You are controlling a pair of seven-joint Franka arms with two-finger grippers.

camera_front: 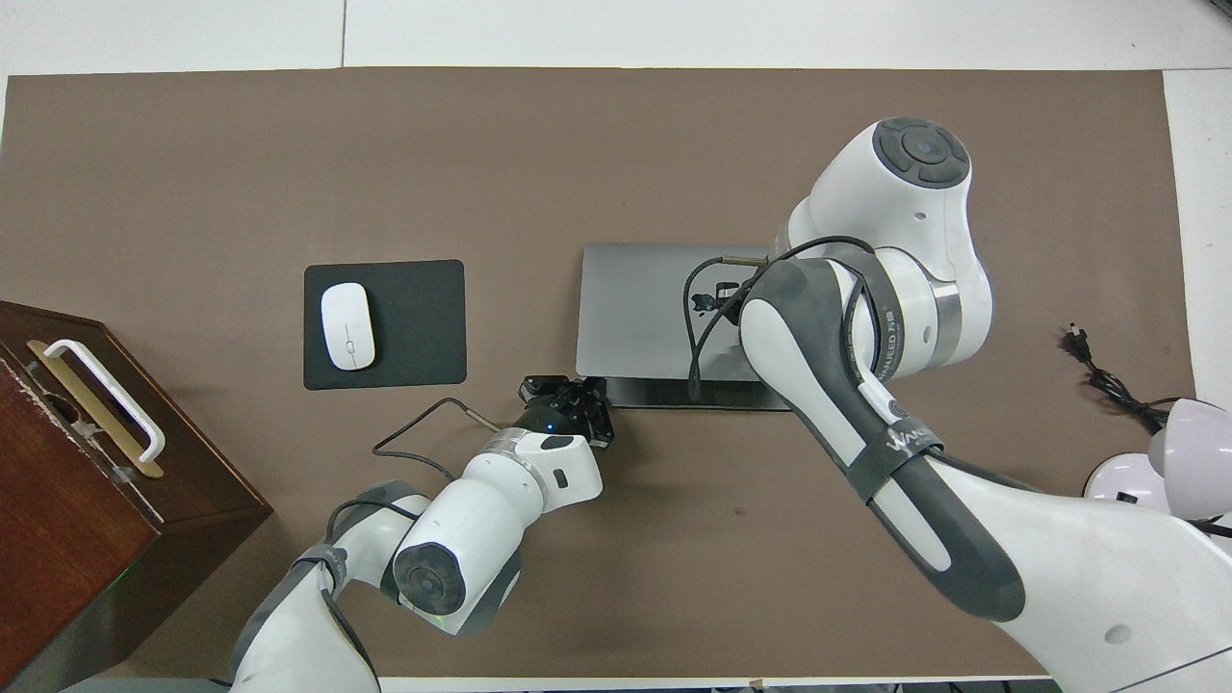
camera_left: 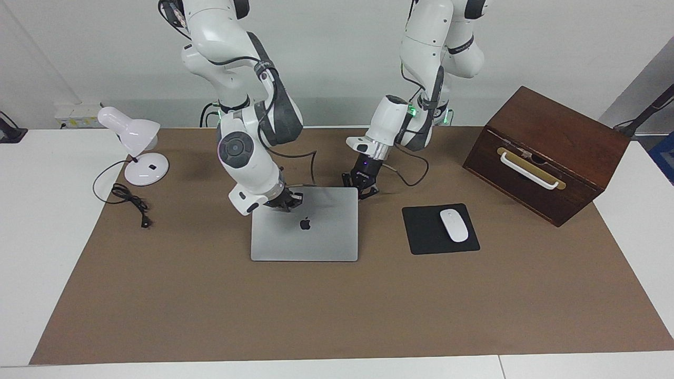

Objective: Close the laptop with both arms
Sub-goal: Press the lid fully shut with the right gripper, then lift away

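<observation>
Covering the white table [camera_left: 31, 221], a matte brown mat [camera_left: 337, 305] lies before a plain pale wall [camera_left: 337, 58]. At the mat's middle sits the smooth silver laptop [camera_left: 316, 239], lid nearly down. On the lid, at ten o'clock from its logo, presses the right gripper [camera_left: 284, 202], fingertips together. At the laptop's one-o'clock corner rests the left gripper [camera_left: 363, 184], likewise pinched.

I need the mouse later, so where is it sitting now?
The white mouse lies on the black mouse pad, beside the laptop toward the left arm's end, nearer the wooden box.
</observation>
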